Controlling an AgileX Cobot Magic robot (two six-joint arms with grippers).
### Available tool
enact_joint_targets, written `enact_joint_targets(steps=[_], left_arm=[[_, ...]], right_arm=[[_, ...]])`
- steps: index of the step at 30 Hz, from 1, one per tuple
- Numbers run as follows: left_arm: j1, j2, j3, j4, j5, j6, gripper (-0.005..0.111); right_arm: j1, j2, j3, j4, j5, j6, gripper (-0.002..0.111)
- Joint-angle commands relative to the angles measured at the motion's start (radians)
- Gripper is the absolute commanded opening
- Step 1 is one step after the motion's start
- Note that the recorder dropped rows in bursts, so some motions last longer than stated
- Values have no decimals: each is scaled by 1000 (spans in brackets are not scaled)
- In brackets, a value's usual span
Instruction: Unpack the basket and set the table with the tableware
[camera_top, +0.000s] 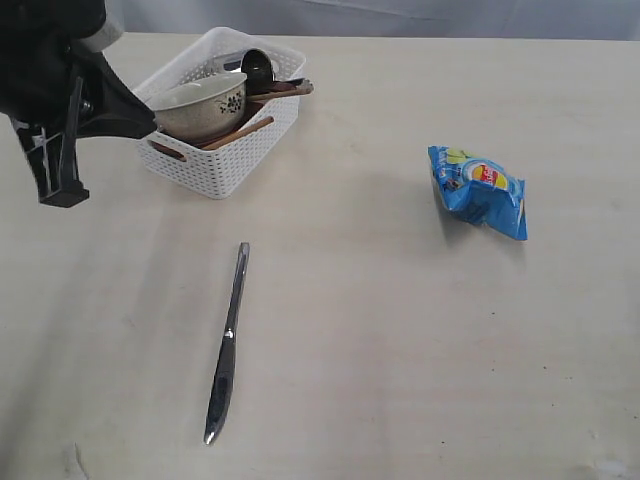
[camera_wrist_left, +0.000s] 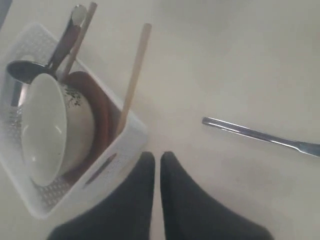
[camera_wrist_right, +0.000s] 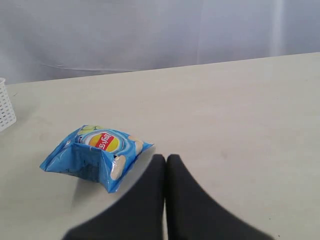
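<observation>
The white basket (camera_top: 232, 178) (camera_wrist_left: 129, 141) stands at the table's far left. A cream bowl (camera_top: 200, 105) (camera_wrist_left: 45, 130) lies tilted in it against a brown saucer (camera_wrist_left: 102, 115), beside a steel ladle (camera_top: 257, 67) (camera_wrist_left: 17, 75) and wooden chopsticks (camera_top: 240, 132) (camera_wrist_left: 135, 75). A steel knife (camera_top: 228, 345) (camera_wrist_left: 260, 135) lies alone on the table (camera_top: 400, 350), nearer the front. My left gripper (camera_top: 62, 195) (camera_wrist_left: 156, 156) hovers just outside the basket's near wall, fingers almost together and empty. My right gripper (camera_wrist_right: 166, 157) is shut on nothing and does not show in the exterior view.
A blue crinkly snack bag (camera_top: 478, 190) (camera_wrist_right: 95, 152) lies on the right half of the table, just ahead of my right gripper. A dark handle (camera_top: 285, 90) pokes over the basket's right rim. A pale curtain backs the table's far edge.
</observation>
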Motion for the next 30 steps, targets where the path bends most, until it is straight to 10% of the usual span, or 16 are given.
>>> enact_joint_targets(steps=[1,20,30], left_arm=[[3,-9,5,-6,6,0,13],[10,25,-14,13,-436,-192,18],[128,325,-416,299,28,-584,16]], right_arm=[[4,-3,3,-3,-6,-2,0],[4,-3,3,-3,-6,-2,0],[4,-3,3,-3,-6,-2,0]])
